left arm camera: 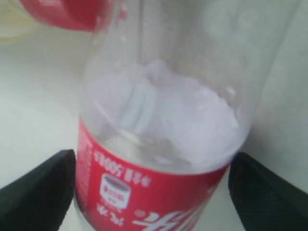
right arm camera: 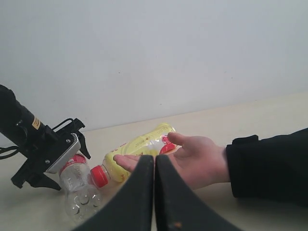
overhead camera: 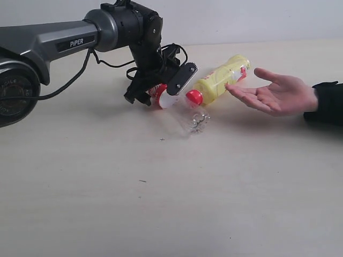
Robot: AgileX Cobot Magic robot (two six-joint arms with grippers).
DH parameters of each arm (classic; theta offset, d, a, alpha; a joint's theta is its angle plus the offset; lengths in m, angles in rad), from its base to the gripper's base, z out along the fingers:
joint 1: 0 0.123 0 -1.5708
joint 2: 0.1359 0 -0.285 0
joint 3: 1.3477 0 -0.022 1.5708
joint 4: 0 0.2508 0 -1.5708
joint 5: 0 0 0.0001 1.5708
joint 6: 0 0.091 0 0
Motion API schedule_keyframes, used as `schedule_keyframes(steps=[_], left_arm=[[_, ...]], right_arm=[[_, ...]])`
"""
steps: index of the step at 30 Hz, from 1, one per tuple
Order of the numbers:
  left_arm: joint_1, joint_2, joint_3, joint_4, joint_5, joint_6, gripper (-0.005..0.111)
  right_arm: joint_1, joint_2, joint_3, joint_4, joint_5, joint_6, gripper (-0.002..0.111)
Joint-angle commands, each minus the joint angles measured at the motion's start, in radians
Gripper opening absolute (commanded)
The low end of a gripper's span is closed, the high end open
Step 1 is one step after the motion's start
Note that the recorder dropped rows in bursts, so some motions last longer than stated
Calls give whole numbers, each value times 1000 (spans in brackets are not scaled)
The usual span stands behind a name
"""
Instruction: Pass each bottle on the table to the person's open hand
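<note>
A clear bottle [overhead camera: 179,110] with a red label lies tilted on the table [overhead camera: 161,214], base toward the camera. My left gripper [overhead camera: 161,92] is shut on its labelled part; in the left wrist view the black fingers [left arm camera: 41,190] press both sides of the clear bottle [left arm camera: 159,144]. The yellow bottle [overhead camera: 220,80] with a red cap lies just beside it, its side near the fingertips of the person's open hand [overhead camera: 281,93]. My right gripper [right arm camera: 154,158] is shut and empty, pointing at the open hand [right arm camera: 197,161] and the yellow bottle [right arm camera: 139,147]. The two white-labelled bottles are out of view.
The left arm [overhead camera: 59,40] reaches in from the left edge with a black cable hanging from it. A black sleeve [overhead camera: 327,101] enters from the right. A plain pale wall [right arm camera: 168,53] stands behind the table.
</note>
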Motion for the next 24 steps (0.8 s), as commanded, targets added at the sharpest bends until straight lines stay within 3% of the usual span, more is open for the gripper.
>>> schedule_keyframes(steps=[1,5,8,16,24], left_arm=[[2,5,-2,1,-3,1,82],[2,7,-2,1,1,1,80],[2,7,-2,1,1,1,66],[2,7,-2,11,59,5,0],[-2,-5,-2,60,111,79,0]], right_arm=[[-4,-7,5,-2,-6,-2,1],[-4,-7,5,-2,-6,-2,1],[-4,-7,5,-2,-6,-2,1],[-4,-7,5,-2,-6,-2,1],[-4,-7,5,-2,-6,-1,1]])
